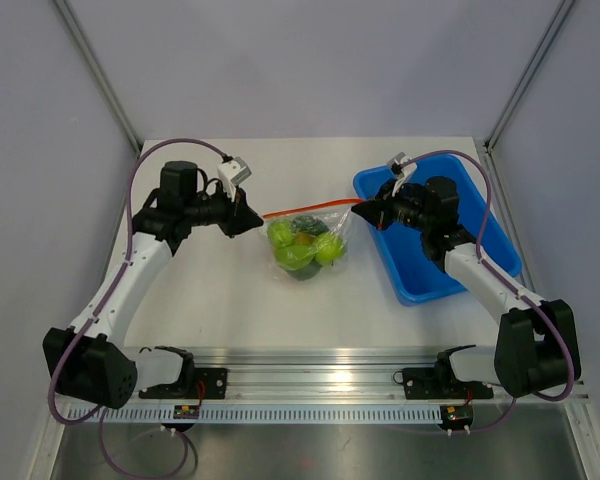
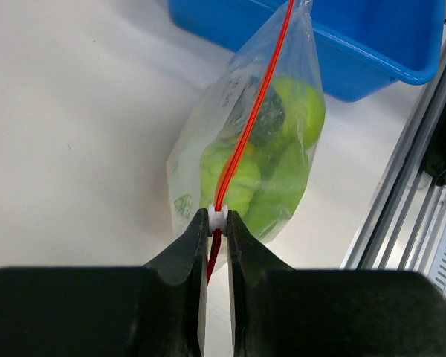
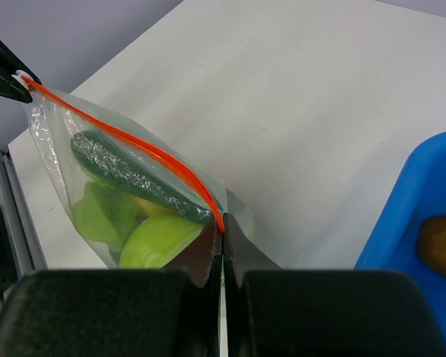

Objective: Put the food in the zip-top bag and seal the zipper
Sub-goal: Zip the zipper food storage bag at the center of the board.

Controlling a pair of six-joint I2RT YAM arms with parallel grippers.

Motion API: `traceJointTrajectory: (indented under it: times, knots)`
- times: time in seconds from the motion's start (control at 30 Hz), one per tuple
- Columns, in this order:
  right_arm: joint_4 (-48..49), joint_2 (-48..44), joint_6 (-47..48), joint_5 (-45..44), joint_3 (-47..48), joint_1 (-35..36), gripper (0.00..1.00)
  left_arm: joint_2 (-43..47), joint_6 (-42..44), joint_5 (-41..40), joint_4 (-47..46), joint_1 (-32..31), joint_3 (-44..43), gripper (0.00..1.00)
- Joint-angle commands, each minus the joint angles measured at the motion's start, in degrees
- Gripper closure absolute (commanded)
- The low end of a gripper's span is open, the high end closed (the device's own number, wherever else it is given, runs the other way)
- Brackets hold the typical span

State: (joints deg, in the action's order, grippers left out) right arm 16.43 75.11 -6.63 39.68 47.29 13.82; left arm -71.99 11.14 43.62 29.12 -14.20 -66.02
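Top external view puts the zip-top bag at mid-surface, slung between my two arms, with its zipper pulled into a taut red line from one end effector to the other. I judge it is stretched that way so the strip lies straight and the track can run shut without bunching. The food, mostly green pieces, sags in the belly of the bag below the strip; I cannot tell from here whether the bottom touches the surface. The left end effector is closed on the left end of the zipper, and the right end effector is pinched shut on the opposite corner, just at the near-left rim of the blue tray. The left wrist view adds what the overhead cannot resolve: a small white slider sits right at my left fingertips, so I take the seal to be at or near its end. The right wrist view shows the strip as a single red line with no gap, a dark green cucumber lying beneath it, and a brown lump in the tray that the arm hides from above.
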Motion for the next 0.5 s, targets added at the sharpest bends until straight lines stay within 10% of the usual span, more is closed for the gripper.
traceJointTrajectory:
  times: [0.0, 0.47]
  knots:
    - [2.7, 0.1, 0.0, -5.4, 2.5, -2.0, 1.0, 4.2, -0.7, -1.7, -2.7, 2.9, 1.3, 1.0]
    - [3.1, 0.4, -2.1, -4.9, 3.7, -2.0, 1.0, 6.8, -3.3, 0.9, -5.3, 7.7, 3.9, 1.0]
